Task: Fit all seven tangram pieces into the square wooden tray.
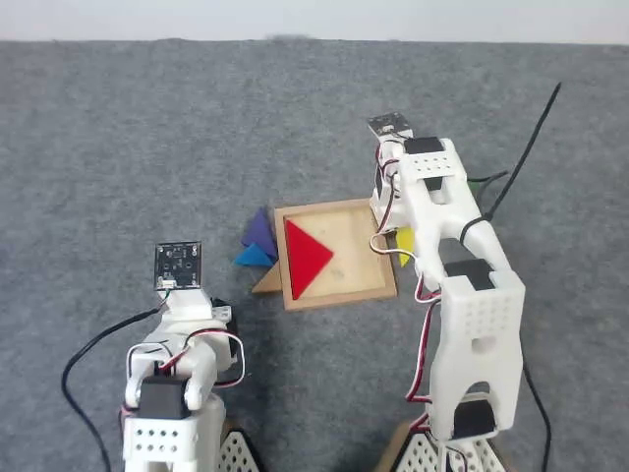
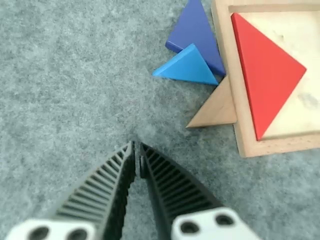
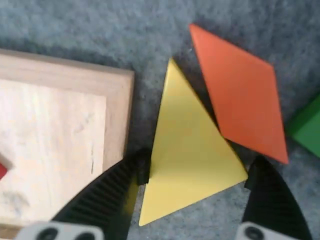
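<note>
Scanning from the left, we find the left gripper (image 2: 136, 146) pressed together over the worktop (image 2: 60, 75) near the light blue triangle (image 2: 187, 67). The tray (image 1: 339, 207) holds the red triangle (image 1: 305, 258); the right gripper (image 3: 200, 170) gapes astride the yellow triangle (image 3: 187, 150), apparently to grasp it.

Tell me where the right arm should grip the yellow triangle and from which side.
Come from above and pinch its two long edges near the wide end. The yellow triangle lies flat beside the tray, with the right gripper open, fingers either side.
</note>
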Available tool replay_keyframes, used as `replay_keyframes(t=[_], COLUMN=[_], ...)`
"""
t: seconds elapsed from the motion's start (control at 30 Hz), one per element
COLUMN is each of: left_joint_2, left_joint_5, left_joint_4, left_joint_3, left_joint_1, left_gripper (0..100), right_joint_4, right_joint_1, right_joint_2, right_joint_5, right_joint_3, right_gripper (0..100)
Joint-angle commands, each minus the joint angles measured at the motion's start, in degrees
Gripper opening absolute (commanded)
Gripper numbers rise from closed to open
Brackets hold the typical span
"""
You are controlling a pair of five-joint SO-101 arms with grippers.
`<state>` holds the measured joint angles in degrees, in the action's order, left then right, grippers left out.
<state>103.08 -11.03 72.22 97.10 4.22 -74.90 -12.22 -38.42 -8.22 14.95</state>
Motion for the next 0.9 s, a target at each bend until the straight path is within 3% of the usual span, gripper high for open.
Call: replay_keyframes(t=[0.0,0.13,0.53,0.87], left_joint_2=[1.14,1.14,1.14,1.14], left_joint_5=[0.53,0.53,0.53,0.53], left_joint_4=[0.09,0.09,0.09,0.09], left_joint_3=[-0.66,-0.66,-0.66,-0.66], left_joint_1=[0.35,0.35,0.35,0.35], left_gripper=[1,1,1,1], right_joint_4=[-3.74,-6.02,-6.81,2.15], right_joint_1=[1.45,1.80,5.41,4.88], right_joint_2=[-2.59,-4.62,-4.09,19.30], right_joint_5=[0.44,0.79,0.26,-1.49], right_joint_3=[4.66,7.30,5.89,-19.16], right_gripper=[29.1,23.6,23.4,23.4])
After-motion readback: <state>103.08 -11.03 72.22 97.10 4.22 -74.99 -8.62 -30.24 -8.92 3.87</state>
